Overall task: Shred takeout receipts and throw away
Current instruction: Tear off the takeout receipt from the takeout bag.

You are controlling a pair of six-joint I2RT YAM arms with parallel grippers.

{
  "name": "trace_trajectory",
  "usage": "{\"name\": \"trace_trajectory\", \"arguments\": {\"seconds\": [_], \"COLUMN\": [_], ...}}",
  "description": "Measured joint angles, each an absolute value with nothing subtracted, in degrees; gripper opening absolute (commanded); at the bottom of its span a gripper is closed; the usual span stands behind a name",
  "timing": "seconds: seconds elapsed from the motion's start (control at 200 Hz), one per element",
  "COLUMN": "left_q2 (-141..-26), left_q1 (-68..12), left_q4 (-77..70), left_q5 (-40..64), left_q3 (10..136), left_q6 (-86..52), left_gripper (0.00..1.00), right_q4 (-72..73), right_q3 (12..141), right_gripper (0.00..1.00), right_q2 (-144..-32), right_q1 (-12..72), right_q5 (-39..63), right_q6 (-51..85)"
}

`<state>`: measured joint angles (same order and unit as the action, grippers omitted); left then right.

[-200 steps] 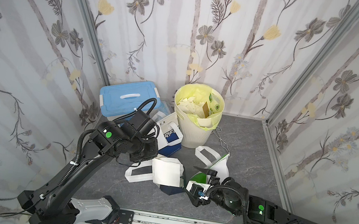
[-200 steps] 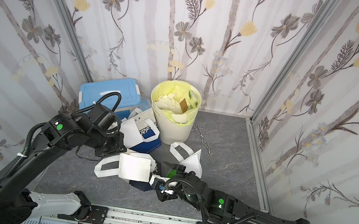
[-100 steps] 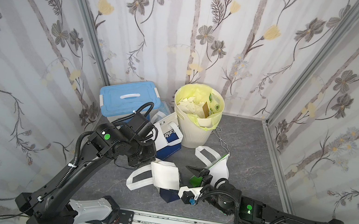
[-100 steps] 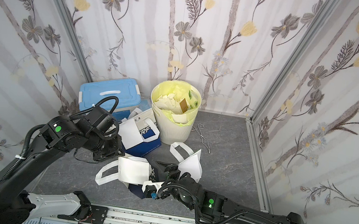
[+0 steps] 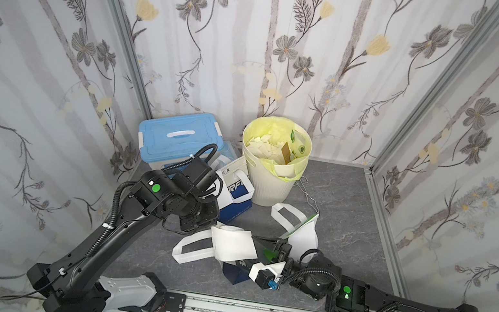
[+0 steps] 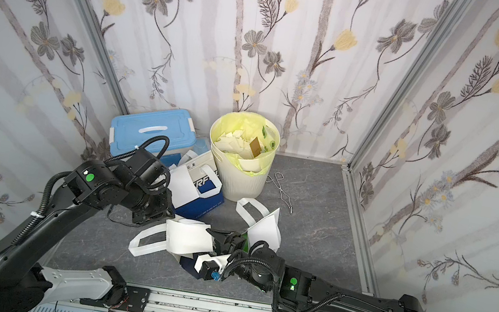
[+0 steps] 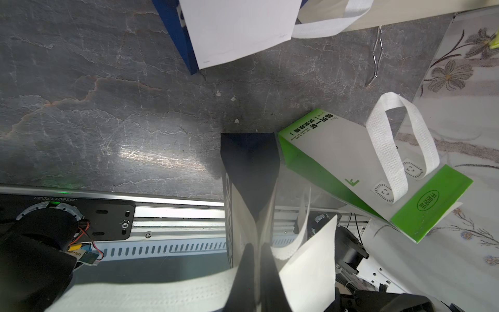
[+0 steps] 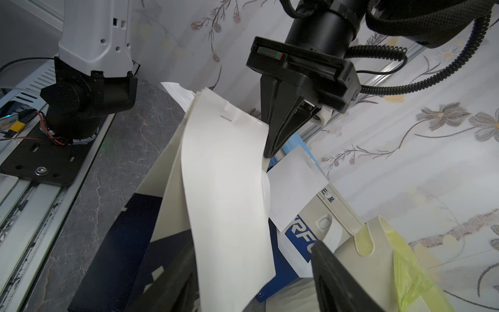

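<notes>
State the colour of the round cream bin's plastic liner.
The liner is pale yellow-green, clearest in a top view.

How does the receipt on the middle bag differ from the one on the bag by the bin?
The middle receipt bows outward between the open right gripper's fingers; the other receipt hangs flat, untouched. The middle receipt's held bag is pinched in the shut left gripper; the other receipt's standing bag is unheld. Both are plain white sheets.

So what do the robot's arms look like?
The left arm and right arm are black jointed tubes on white bases, each with a green dot and ribbed black cables looping along it. The left gripper has two black pointed fingers; a white block sits at the right wrist.
</notes>
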<state>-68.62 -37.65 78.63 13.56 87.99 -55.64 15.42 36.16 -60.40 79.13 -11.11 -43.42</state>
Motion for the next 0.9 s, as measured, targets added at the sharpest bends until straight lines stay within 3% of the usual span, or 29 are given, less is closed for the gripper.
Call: {"name": "trace_trajectory", "arguments": {"seconds": [0.22, 0.664, 0.904], "left_q2": [-68.62, -70.15, -71.53], "left_q1": [-37.65, -37.67, -37.65], "left_q4": [78.74, 81.01, 82.61], "left_q5": [13.54, 13.52, 13.04], "left_q3": [87.83, 89.27, 91.79], "left_q6": [-55.48, -53.84, -52.14], "left_gripper": [0.00, 0.00, 0.00], "right_q4": [17.52, 17.26, 14.26], "right_q3": [36.58, 40.40, 41.36], "right_gripper": [0.57, 0.32, 0.35], "right_q2": [-61.56, -65.71, -66.08], "right_q1": [79.40, 79.40, 79.37], "right_q5": [-10.37, -10.85, -10.28], "right_q6": [-41.60, -43.83, -44.66]}}
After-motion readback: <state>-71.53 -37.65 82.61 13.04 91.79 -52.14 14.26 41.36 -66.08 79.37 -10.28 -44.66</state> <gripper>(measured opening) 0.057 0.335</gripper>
